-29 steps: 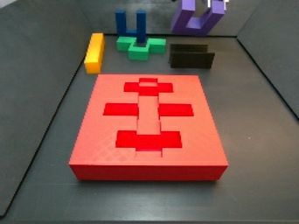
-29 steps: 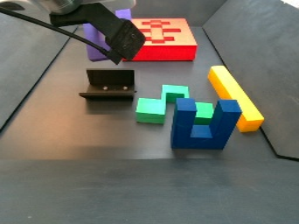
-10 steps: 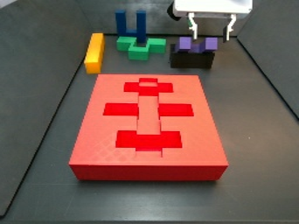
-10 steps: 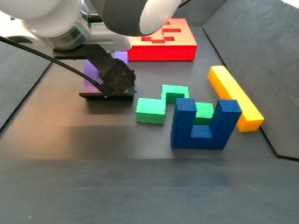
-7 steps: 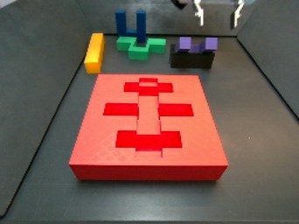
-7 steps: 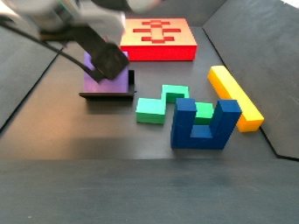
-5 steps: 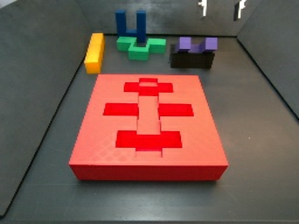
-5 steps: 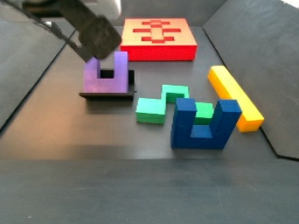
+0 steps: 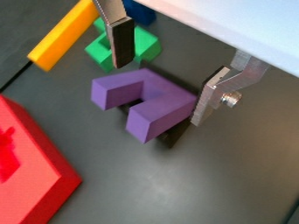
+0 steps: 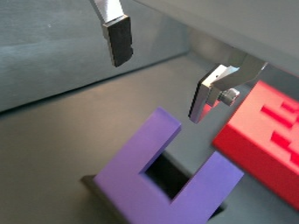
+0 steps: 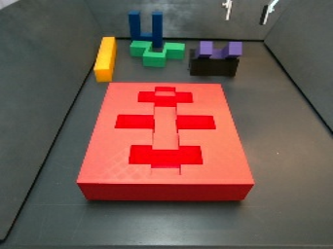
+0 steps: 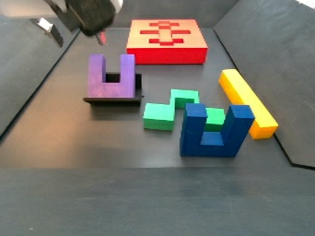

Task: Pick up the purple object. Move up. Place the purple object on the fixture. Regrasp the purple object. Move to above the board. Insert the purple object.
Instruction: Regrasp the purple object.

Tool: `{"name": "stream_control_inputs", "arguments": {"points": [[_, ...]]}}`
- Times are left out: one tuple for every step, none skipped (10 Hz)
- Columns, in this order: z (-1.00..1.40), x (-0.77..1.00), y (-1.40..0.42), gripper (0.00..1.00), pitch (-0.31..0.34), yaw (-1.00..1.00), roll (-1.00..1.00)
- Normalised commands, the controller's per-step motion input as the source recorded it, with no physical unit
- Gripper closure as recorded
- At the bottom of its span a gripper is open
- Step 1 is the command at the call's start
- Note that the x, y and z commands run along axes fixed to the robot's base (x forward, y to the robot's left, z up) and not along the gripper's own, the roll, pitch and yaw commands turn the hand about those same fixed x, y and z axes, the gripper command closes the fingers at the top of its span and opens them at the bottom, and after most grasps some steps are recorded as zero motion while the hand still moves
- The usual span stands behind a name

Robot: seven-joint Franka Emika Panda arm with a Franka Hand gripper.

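Observation:
The purple object (image 11: 219, 49) sits on the dark fixture (image 11: 215, 66) at the back right in a side view, prongs up. Seen from the opposite side, the purple object (image 12: 110, 76) lies against the fixture (image 12: 113, 100). My gripper (image 11: 248, 12) hangs open well above it, only its fingertips showing at the frame's edge; the gripper (image 12: 74, 32) is up near a corner. In both wrist views the purple object (image 9: 140, 101) (image 10: 163, 175) lies below the open gripper (image 9: 162, 89) (image 10: 158, 87), nothing between the fingers. The red board (image 11: 163, 136) lies in the middle.
A yellow bar (image 11: 105, 56), a green block (image 11: 154, 51) and a blue two-pronged piece (image 11: 146, 26) stand behind the board. From the far side the blue piece (image 12: 219, 129), green block (image 12: 172, 109) and yellow bar (image 12: 246, 101) cluster beside the fixture.
The gripper brought the purple object down onto the fixture, let go and rose. The purple object stays on the fixture.

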Motion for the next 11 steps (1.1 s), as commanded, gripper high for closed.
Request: {"name": "stream_control_inputs", "arguments": {"points": [[0.0, 0.0, 0.0, 0.0, 0.0, -0.05, 1.0], [0.0, 0.0, 0.0, 0.0, 0.0, -0.03, 1.0], [0.0, 0.0, -0.02, 0.0, 0.0, 0.0, 1.0], [0.0, 0.0, -0.03, 0.0, 0.0, 0.0, 1.0], [0.0, 0.0, -0.03, 0.0, 0.0, 0.0, 1.0], [0.0, 0.0, -0.04, 0.0, 0.0, 0.0, 1.0], [0.0, 0.0, -0.05, 0.0, 0.0, 0.0, 1.0], [0.0, 0.0, -0.05, 0.0, 0.0, 0.0, 1.0], [0.0, 0.0, -0.05, 0.0, 0.0, 0.0, 1.0], [0.0, 0.0, -0.05, 0.0, 0.0, 0.0, 1.0], [0.0, 0.0, -0.05, 0.0, 0.0, 0.0, 1.0]]}}
